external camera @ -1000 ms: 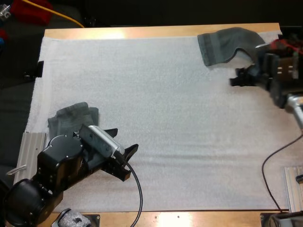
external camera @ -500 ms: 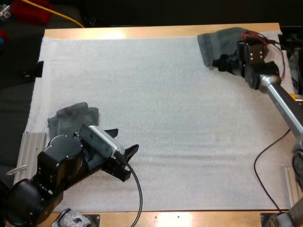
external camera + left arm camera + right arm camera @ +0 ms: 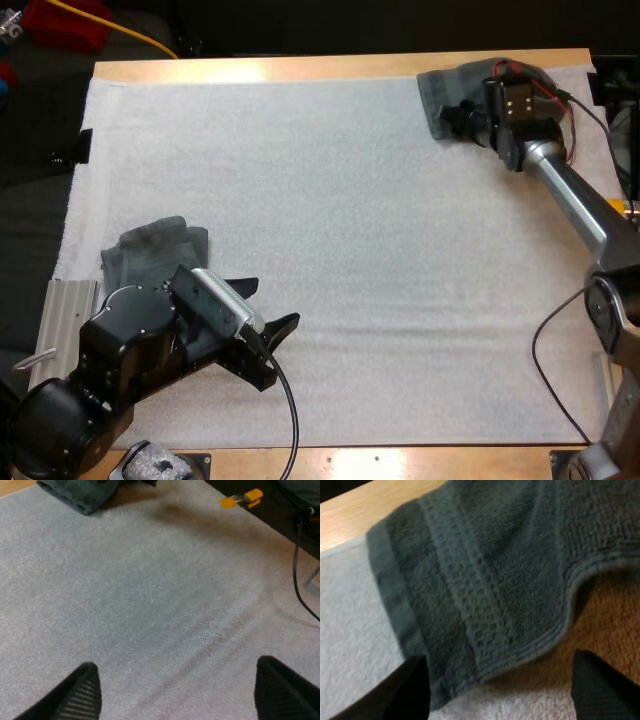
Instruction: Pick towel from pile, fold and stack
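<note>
Right gripper [image 3: 455, 115], spread above the grey-green towel [image 3: 470, 80] at the mat's [image 3: 350, 200] far right corner, is best lowered astride its edge before being closed; left gripper [image 3: 265, 310] likewise parted.

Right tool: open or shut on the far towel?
Open. In the right wrist view the right tool has its fingers wide apart at the far towel's edge, not pressing on it.
</note>
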Controlling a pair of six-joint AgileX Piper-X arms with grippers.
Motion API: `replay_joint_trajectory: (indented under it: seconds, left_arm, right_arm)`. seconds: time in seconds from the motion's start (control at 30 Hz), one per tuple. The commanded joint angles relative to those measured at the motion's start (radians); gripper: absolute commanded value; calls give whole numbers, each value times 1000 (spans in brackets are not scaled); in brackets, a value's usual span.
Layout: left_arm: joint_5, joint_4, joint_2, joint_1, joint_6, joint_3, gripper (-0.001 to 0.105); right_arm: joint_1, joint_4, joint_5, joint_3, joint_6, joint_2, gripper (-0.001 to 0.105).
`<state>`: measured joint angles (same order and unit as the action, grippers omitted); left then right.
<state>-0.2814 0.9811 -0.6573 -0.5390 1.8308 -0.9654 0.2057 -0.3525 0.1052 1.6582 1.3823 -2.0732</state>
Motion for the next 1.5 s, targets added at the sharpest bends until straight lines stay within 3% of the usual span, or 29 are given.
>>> replay_joint_trajectory:
  seconds: [0.0, 0.27, 0.5, 0.63, 0.73, 0.9, 0.97, 1.13, 1.47]
  left_arm:
    - [-7, -6, -1, -5, 3, -5, 62]
    - [-74, -6, -1, -5, 12, -5, 62]
    - [-75, -6, -1, -5, 12, -5, 62]
    - [-85, -6, -1, -5, 12, -5, 62]
    - [-132, -6, -1, -5, 12, -5, 62]
    - [-145, -6, -1, -5, 12, -5, 62]
    - [-145, -4, -4, -5, 12, -5, 62]
    - [-139, 29, -7, -5, 10, -5, 62]
    - [-134, 49, -18, -5, 3, -5, 62]
  right_arm:
    - [-11, 9, 13, 15, -23, -11, 59]
    - [-55, 137, -36, 19, -111, -62, 59]
    - [-70, 293, -147, 21, -160, -120, 59]
    - [-70, 331, -145, 31, -196, -140, 56]
    - [-72, 326, -147, 45, -261, -163, 40]
    - [-75, 271, -182, 46, -258, -170, 3]
    - [-75, 255, -194, 47, -257, -164, 1]
    - [-62, 204, -174, 47, -186, -126, 1]
    - [24, -16, -53, 47, 237, 60, 1]
